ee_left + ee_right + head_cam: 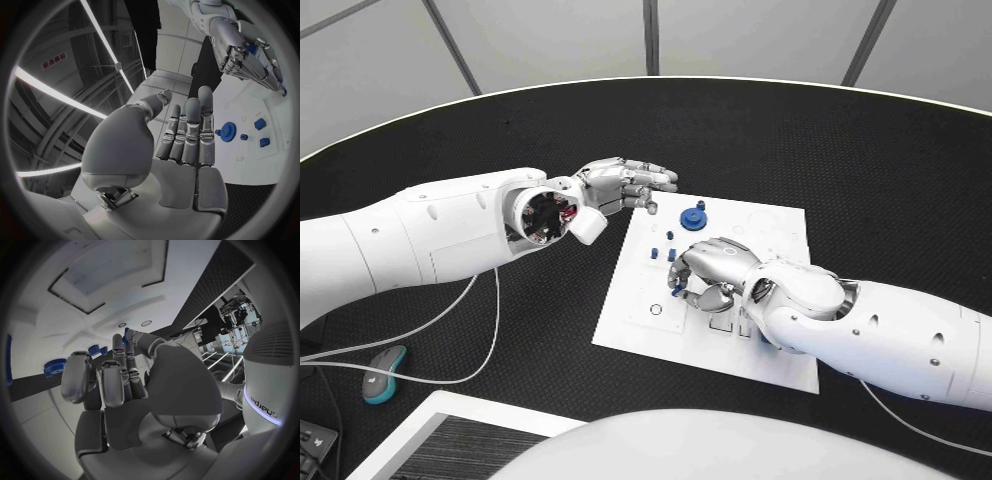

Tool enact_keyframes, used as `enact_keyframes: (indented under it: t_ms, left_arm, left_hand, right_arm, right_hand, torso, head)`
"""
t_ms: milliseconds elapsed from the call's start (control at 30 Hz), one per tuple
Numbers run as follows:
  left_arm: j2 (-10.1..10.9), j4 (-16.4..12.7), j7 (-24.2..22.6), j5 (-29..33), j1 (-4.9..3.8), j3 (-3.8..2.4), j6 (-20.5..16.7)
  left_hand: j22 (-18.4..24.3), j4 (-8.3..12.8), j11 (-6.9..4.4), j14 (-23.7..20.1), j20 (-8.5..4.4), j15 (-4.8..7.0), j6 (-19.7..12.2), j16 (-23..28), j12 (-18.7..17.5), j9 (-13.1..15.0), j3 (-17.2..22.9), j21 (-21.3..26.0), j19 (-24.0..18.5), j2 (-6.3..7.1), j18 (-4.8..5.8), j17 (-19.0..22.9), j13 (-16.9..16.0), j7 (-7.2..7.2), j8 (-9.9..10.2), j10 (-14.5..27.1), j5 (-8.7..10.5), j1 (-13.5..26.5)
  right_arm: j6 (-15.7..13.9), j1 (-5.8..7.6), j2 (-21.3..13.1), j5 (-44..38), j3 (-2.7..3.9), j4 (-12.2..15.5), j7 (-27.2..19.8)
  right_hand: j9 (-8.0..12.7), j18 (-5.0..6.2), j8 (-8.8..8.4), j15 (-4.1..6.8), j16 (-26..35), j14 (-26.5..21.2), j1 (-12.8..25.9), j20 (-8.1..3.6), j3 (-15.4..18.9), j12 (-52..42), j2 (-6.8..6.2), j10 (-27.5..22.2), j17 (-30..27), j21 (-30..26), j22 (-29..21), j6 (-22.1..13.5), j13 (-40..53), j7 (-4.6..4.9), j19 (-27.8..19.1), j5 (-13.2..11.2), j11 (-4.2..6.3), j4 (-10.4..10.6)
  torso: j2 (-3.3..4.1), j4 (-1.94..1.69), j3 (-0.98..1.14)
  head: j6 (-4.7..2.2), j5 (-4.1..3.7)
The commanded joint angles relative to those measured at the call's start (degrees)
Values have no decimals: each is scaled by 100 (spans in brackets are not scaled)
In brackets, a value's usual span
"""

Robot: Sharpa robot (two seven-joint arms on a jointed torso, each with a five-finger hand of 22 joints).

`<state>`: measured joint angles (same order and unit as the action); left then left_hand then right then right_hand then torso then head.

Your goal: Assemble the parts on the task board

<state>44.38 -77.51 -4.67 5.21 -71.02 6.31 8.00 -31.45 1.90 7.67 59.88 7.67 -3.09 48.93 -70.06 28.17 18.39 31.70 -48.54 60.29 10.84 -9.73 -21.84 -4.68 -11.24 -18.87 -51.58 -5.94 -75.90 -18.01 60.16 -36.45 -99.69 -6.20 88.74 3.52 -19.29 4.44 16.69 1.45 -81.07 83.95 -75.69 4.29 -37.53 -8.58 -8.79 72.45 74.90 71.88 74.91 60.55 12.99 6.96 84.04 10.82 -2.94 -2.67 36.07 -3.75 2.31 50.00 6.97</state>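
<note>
Now we see the left hand [620,186] just off the board's [769,225] left corner, fingers straight and together, holding nothing. Blue parts [692,216] stand near the board's far edge. Our right hand [710,270] pinches a small blue part [678,292] over the board's middle.

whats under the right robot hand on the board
The right robot hand hovers low over the middle of the white task board, fingertips by a small blue part. Whatever lies beneath its palm is covered.
</note>
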Motion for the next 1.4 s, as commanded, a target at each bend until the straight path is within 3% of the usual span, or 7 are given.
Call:
enact_keyframes:
  t_ms: [33, 500, 1067, 1400]
  left_arm:
    - [-2, 4, 2, 0, 0, 0, 4]
    - [-3, 11, 12, 0, 0, 0, 13]
    - [3, 11, 19, -1, 0, 0, 22]
    - [4, 8, 25, -1, 0, 0, 26]
  left_hand:
    - [5, 9, -6, -46, 19, 7, -51, 20, 34, 10, -35, 18, -40, -29, -86, 5, -8, -5, 23, 28, -32, -21]
    - [5, 9, -6, -46, 19, 7, -51, 20, 34, 10, -35, 18, -40, -29, -86, 5, -8, -5, 23, 28, -32, -21]
    - [9, 5, -5, -50, 20, 6, -55, 20, 38, 13, -41, 24, -41, -31, -86, 9, -9, -6, 22, 33, -33, -20]
    - [9, 5, -5, -50, 20, 6, -55, 20, 38, 13, -41, 24, -41, -31, -86, 9, -9, -6, 22, 33, -33, -20]
  right_arm:
    - [-21, 0, -13, 0, 1, 24, 2]
    - [186, 0, -54, 0, 2, 33, 120]
    - [7, 0, -49, -1, 2, 38, 170]
    - [209, 0, -32, -1, 2, 26, 232]
  right_hand:
    - [-9, -33, 35, 34, -6, 349, 18, -49, -5, 37, 19, 48, 224, -42, 282, -12, 5, 28, 89, 33, 10, 21]
    - [-14, -36, 38, 33, -18, 352, 18, -49, -2, 39, 21, 53, 241, -29, 290, -10, 6, 29, 93, 39, 10, 20]
    - [-19, -38, 41, 32, -28, 355, 20, -48, 0, 45, 29, 57, 254, -20, 297, -11, 7, 30, 96, 47, 9, 24]
    - [-23, -37, 42, 31, -31, 356, 22, -48, 2, 49, 32, 60, 258, -25, 294, -12, 8, 31, 95, 51, 8, 25]
  torso:
    - [-1, 1, 5]
    - [2, -1, -1]
    - [4, -1, -2]
    - [3, -3, -5]
  head:
    - [0, -1]
    - [0, -4]
    - [0, -8]
    - [0, -7]
